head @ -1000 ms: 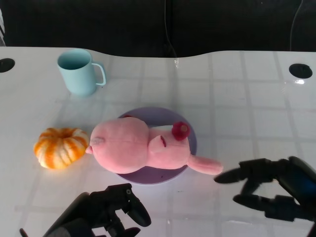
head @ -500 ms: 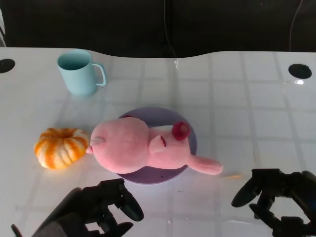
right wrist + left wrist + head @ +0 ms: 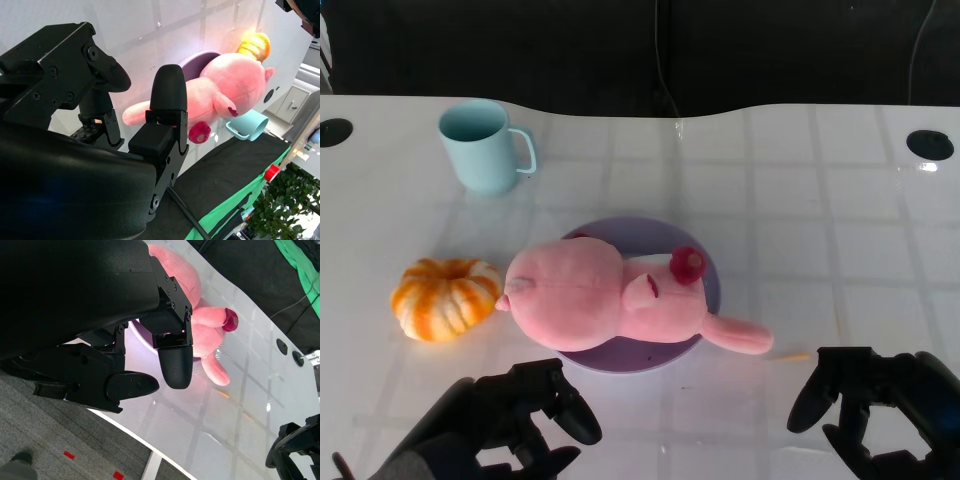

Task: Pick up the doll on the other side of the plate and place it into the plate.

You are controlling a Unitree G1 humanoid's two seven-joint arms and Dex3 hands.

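Your right hand (image 3: 880, 410) has pulled back from the doll (image 3: 610, 300) toward the table's near edge, fingers nearly closed and empty, your left hand (image 3: 510, 425) slightly open and low, while the pink doll lies across the purple plate (image 3: 705, 265), beside the orange pumpkin (image 3: 442, 298).
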